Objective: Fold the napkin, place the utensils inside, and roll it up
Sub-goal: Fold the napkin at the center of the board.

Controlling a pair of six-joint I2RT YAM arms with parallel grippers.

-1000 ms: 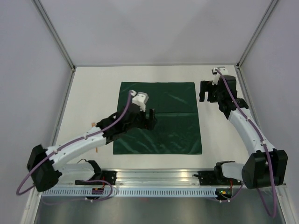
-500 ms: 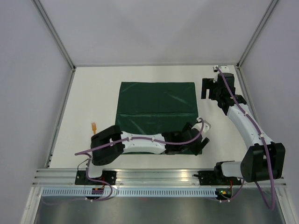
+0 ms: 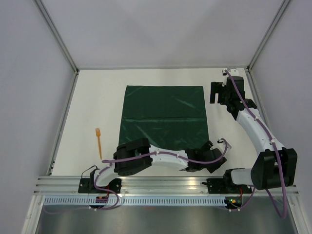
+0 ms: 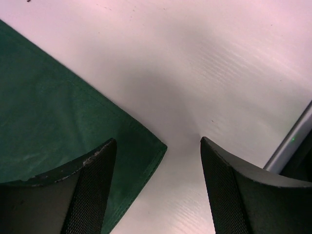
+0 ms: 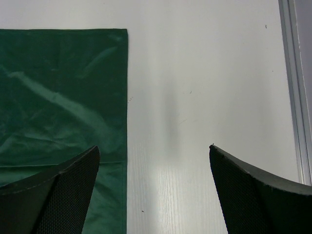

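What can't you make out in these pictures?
- Top view: the left arm covers the near edge and near right corner of the napkin.
- Top view: the orange utensil is too small to tell its type; neither wrist view shows it.
- Left wrist view: whether the left gripper touches the napkin is unclear; the bottom edge cuts it off.
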